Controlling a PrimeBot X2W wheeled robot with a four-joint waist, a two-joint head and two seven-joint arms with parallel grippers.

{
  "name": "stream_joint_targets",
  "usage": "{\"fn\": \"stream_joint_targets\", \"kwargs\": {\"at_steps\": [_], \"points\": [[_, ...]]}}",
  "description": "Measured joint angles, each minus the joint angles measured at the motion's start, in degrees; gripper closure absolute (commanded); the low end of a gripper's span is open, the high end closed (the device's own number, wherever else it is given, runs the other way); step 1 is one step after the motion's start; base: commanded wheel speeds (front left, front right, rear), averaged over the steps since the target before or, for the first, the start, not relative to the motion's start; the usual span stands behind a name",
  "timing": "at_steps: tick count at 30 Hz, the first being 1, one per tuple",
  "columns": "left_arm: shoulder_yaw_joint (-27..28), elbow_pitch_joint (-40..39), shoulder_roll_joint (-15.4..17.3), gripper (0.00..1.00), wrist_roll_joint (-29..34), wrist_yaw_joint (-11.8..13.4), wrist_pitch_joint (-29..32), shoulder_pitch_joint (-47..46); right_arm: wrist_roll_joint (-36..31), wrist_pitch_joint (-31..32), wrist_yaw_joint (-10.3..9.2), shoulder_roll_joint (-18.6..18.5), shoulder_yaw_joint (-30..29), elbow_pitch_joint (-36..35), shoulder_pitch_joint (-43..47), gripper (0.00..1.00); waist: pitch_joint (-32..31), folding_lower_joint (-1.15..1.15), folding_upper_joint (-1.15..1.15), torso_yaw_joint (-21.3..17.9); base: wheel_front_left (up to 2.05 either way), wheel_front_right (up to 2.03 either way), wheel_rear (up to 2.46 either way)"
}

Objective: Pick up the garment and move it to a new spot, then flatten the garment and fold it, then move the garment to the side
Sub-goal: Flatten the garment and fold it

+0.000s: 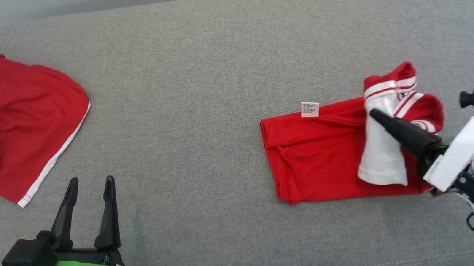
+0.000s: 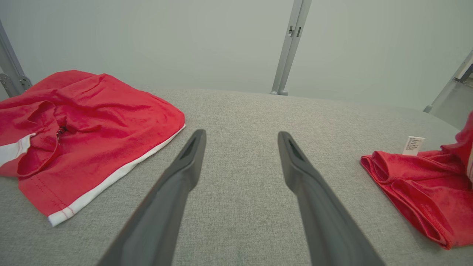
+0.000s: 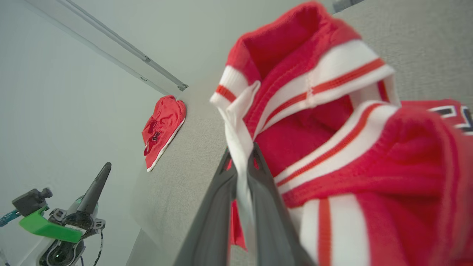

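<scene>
Pinching a white strip of fabric, the right gripper (image 1: 374, 115) has its two dark fingers drawn together on the garment (image 1: 315, 156), a red jersey folded into a rough rectangle on the grey padded surface (image 1: 194, 68). A small white care label (image 1: 310, 109) stands up from the jersey's far edge. To the robot's right of that label, the closed fingertips meet the cloth where the ribbed, red-and-white striped collar (image 1: 398, 82) is bunched and lifted off the surface. The gripper reaches in from the right, over the jersey's right end. Nearer the robot than the label, a white panel (image 1: 384, 155) drapes over the red body of the jersey, just beside the fingers. The right wrist view shows the white strip (image 3: 240, 147) sandwiched between the two fingers, with no gap around it, and the striped collar crowding close on its right. Well to the left of the label and nearer the robot, the left gripper (image 1: 90, 182) hangs over bare grey surface with its fingers spread wide and nothing between them. Farther left of the label, a second red garment (image 1: 20, 120) with a white hem lies crumpled at the surface's edge, well apart from both grippers.
</scene>
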Motion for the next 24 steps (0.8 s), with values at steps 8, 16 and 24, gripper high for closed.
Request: {"fn": "stream_joint_targets", "kwargs": {"at_steps": [8,16,24], "points": [[-0.5,0.2,-0.2,0.0,0.6,-0.6,0.0,-0.1,-5.7,0.3,-1.05,6.7,6.9,-1.7,-1.2,1.0,0.2,0.0,0.0,1.9,0.0,0.0,0.0],[-0.5,1.4,-0.8,0.0,0.6,-1.2,0.0,-0.3,-11.5,0.0,-5.58,12.2,10.2,1.9,-5.3,1.0,0.8,0.0,0.0,3.4,0.0,0.0,0.0],[0.1,1.7,-1.4,0.0,0.8,-1.2,0.0,-0.3,-14.2,0.2,-6.81,14.4,13.8,5.0,-6.6,0.4,0.8,0.0,0.0,3.9,0.0,0.0,0.0]]}}
